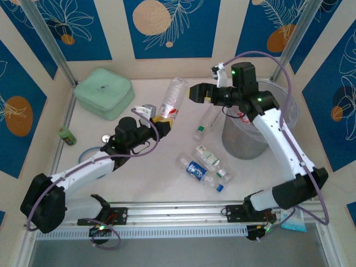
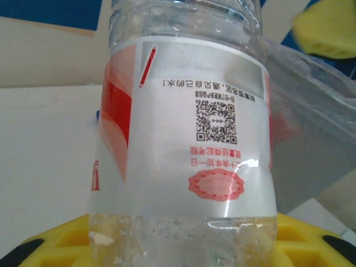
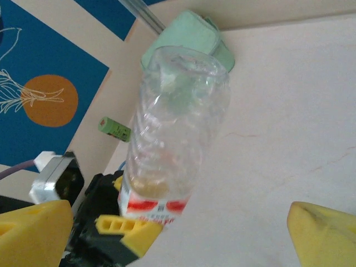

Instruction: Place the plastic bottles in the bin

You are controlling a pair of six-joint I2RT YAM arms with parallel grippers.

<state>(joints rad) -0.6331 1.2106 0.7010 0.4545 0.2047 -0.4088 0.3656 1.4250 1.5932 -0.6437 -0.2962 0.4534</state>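
step: handover, we judge, then into the bin (image 1: pixel 245 142)
left fingers (image 1: pixel 161 118): clamped on bottle (image 1: pixel 173 97) by its label, raised off the tabletop, tilted
right fingers (image 3: pixel 33 228): wide, facing the bottle, apart from it
do well: we centre the bottle between the right fingers, grip its body, then the left lets go

bottle (image 2: pixel 183 139): clear glossy plastic, ribbed; label (image 2: pixel 222 111): glossy film. tabletop (image 1: pixel 150 161): smooth, matt, off-white. bin (image 1: pixel 245 142): translucent grey plastic. green case (image 1: pixel 103 93): matt, cloth-like.

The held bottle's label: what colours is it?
The label is red and white; clearest in the left wrist view.
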